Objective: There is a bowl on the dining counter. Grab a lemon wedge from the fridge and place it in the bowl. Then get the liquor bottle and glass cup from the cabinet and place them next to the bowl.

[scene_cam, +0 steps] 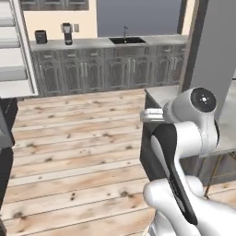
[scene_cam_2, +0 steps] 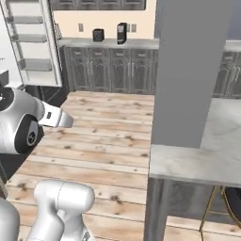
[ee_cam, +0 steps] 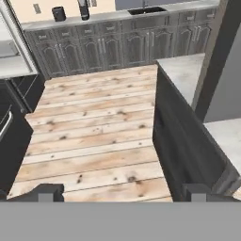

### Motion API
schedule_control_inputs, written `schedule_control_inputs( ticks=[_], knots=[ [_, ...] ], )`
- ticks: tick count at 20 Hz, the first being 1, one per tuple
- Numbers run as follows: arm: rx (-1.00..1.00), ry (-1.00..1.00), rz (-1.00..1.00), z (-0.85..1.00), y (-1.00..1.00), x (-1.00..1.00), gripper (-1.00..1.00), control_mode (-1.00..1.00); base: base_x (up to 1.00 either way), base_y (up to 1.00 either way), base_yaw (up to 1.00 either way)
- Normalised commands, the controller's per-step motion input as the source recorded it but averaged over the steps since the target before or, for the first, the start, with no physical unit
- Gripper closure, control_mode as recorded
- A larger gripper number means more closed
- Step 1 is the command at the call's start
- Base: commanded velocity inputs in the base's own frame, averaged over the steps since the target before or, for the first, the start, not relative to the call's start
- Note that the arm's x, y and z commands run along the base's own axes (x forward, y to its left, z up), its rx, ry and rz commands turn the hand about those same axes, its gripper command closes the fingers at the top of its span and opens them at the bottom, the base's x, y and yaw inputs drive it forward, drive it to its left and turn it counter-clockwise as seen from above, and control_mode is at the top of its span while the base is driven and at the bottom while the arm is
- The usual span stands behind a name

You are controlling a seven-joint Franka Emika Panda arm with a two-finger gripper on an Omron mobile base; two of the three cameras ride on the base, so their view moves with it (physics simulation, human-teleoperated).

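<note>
My gripper (ee_cam: 122, 193) is open, its two dark fingertips (ee_cam: 47, 192) wide apart with nothing between them, aimed down at the wooden floor. The fridge (scene_cam: 14, 50) stands open at the left, pale shelves showing (scene_cam_2: 28, 42) (ee_cam: 9, 54). The dining counter (scene_cam: 163, 94) with its white marble top lies to the right (scene_cam_2: 202, 157) (ee_cam: 183, 70), its dark end panel beside the hand. Dark wall cabinet doors (scene_cam: 55, 3) (scene_cam_2: 94, 4) run along the top edge. The bowl, lemon wedge, liquor bottle and glass cup are out of view.
A grey pillar (scene_cam: 209, 50) (scene_cam_2: 188, 70) rises from the dining counter. At the back a grey worktop carries a sink (scene_cam: 126, 40), a black canister (scene_cam: 40, 36) and a dark appliance (scene_cam: 67, 33). A gold-legged stool (scene_cam_2: 209, 212) stands under the island. Open wooden floor (scene_cam: 78, 138) lies between.
</note>
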Motion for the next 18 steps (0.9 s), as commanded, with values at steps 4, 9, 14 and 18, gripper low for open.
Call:
schedule_control_inputs(
  ticks=[4, 9, 14, 18],
  knots=[
    [0.00, 0.00, 0.00, 0.00, 0.00, 0.00, -1.00, 1.00, 0.98, 0.49, 0.00],
    [0.00, 0.00, 0.00, 0.00, 0.00, 0.00, -1.00, 1.00, 1.00, 0.04, 0.00],
    [0.00, 0.00, 0.00, 0.00, 0.00, 0.00, -1.00, 1.00, 1.00, 0.00, 0.01],
    [0.00, 0.00, 0.00, 0.00, 0.00, 0.00, -1.00, 1.00, 1.00, 0.00, 0.00]
  ],
)
